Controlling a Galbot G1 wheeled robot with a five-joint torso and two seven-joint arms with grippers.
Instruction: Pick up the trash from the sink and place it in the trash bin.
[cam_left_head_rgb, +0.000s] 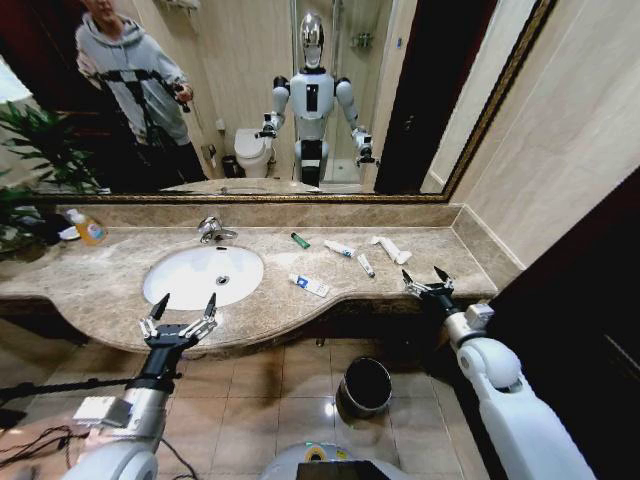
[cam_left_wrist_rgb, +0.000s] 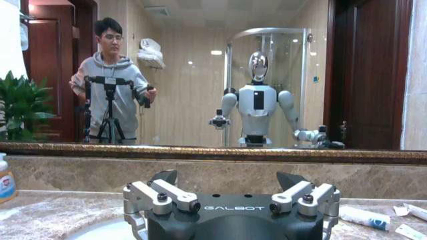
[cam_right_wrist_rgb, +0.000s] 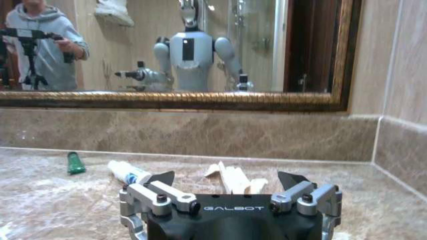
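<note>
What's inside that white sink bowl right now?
The sink bowl looks bare: just the drain in the middle. The trash lies on the marble beside it. The left hand hovers open at the counter's front edge, covering little of the bowl.

Beige-brown marble counter (cam_left_head_rgb: 120, 275) w/ white oval sink (cam_left_head_rgb: 203, 275). Seen from head cam, orange bottle (cam_left_head_rgb: 90, 230) lies at sink's 10 o'clock; green tube (cam_left_head_rgb: 300, 240), white tubes (cam_left_head_rgb: 340, 249) and wrappers (cam_left_head_rgb: 392, 249) at 2–3 o'clock.
</note>
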